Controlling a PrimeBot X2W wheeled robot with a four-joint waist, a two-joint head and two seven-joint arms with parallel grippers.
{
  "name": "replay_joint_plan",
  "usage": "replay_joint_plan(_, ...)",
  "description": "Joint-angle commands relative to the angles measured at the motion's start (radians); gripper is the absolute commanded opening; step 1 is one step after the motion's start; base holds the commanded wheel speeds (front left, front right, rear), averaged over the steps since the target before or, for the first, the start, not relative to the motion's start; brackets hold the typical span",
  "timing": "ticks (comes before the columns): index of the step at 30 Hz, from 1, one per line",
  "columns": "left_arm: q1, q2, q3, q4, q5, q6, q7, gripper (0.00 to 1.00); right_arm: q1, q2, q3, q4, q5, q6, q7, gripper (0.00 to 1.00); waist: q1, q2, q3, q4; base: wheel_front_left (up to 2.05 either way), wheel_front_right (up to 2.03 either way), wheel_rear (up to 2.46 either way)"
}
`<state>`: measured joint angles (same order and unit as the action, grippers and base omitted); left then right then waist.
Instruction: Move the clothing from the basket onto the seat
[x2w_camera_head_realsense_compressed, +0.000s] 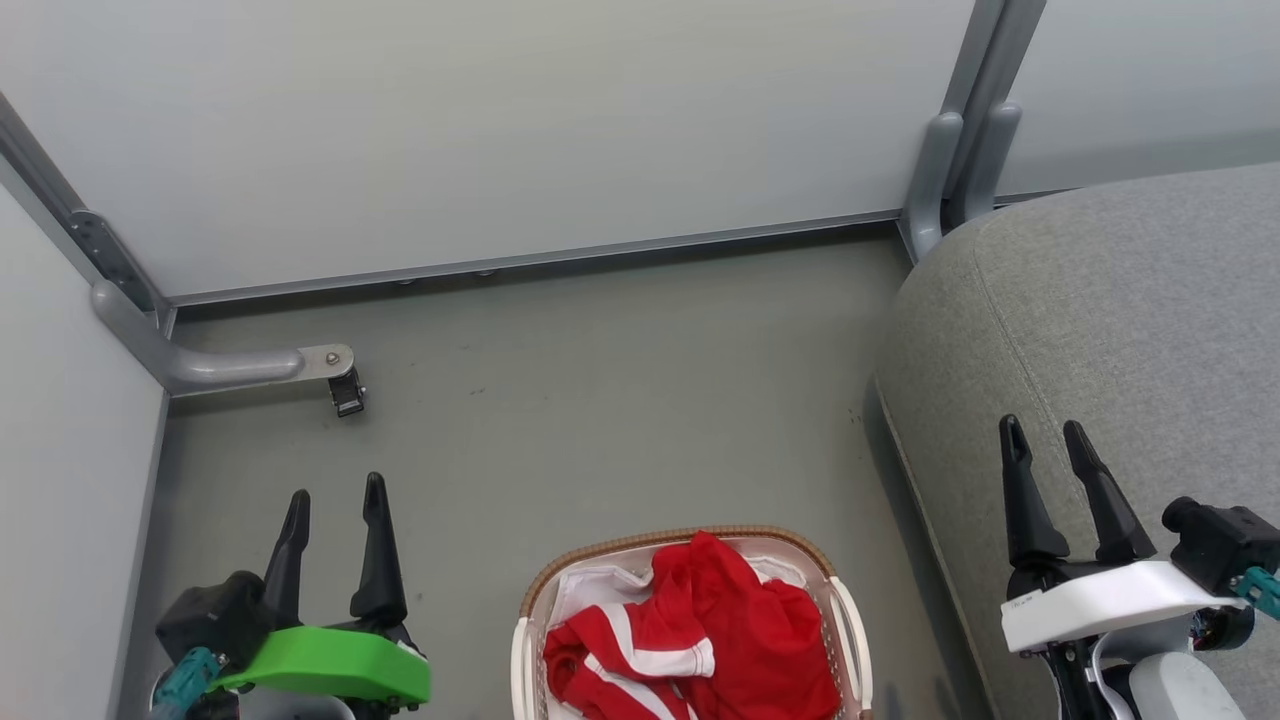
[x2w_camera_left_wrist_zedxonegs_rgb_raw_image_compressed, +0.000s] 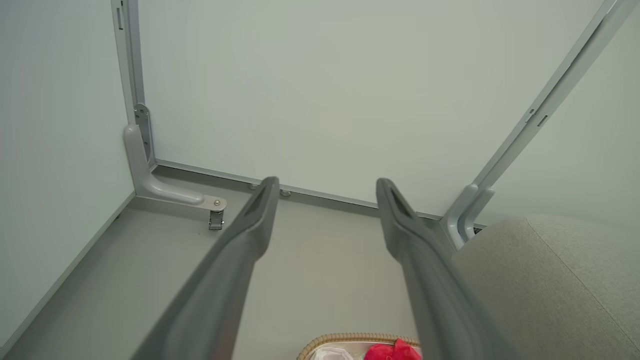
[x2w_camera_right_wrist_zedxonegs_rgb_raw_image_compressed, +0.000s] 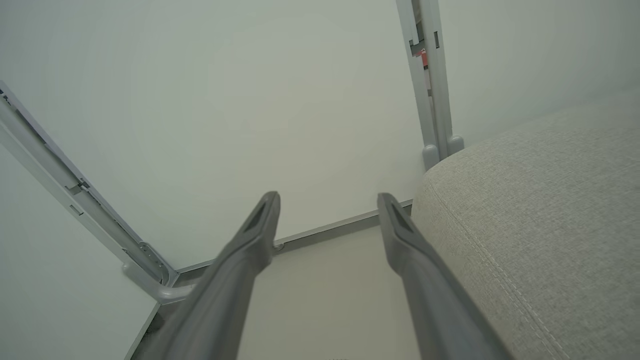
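The red clothing (x2w_camera_head_realsense_compressed: 700, 630) lies heaped in the basket (x2w_camera_head_realsense_compressed: 690, 538) on the floor (x2w_camera_head_realsense_compressed: 600, 400). The head view gives its white stripes, the left wrist view a red tip. It sits between the left gripper (x2w_camera_head_realsense_compressed: 337, 490) and right gripper (x2w_camera_head_realsense_compressed: 1043, 428), both spread and empty, beside the seat (x2w_camera_head_realsense_compressed: 1120, 330).

There are two grippers, a left gripper (x2w_camera_head_realsense_compressed: 337, 490) on a green mount and a right gripper (x2w_camera_head_realsense_compressed: 1042, 428) on a white one, each with two long dark fingers (x2w_camera_head_realsense_compressed: 378, 540). Between them sits one white laundry basket (x2w_camera_head_realsense_compressed: 690, 535) holding one heap of red clothing (x2w_camera_head_realsense_compressed: 740, 630), its number of garments impossible to tell, and one white cloth (x2w_camera_head_realsense_compressed: 590, 585). One grey sofa (x2w_camera_head_realsense_compressed: 1100, 320) lies just beside the right gripper, and one small black caster (x2w_camera_head_realsense_compressed: 345, 392) stands ahead of the left gripper.
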<state>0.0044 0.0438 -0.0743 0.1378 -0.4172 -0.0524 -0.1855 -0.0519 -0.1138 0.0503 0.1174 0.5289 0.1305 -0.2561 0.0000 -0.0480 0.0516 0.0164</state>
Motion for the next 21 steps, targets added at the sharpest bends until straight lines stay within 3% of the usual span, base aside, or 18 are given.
replay_joint_plan(1, 0.008, 0.007, -0.004, 0.002, 0.028, -0.003, -0.008, 1.0, 0.002, 0.001, -0.01, -0.004, -0.037, 0.0, -0.006, 1.0, 0.0, 0.0001, 0.0, 0.001, 0.0, 0.0, 0.0)
replay_joint_plan(21, 0.011, 0.008, -0.026, 0.057, 0.164, -0.012, -0.05, 1.0, 0.009, 0.037, -0.061, -0.002, -0.242, 0.0, -0.008, 1.0, 0.0, 0.0001, 0.008, 0.006, 0.0, 0.0, 0.0)
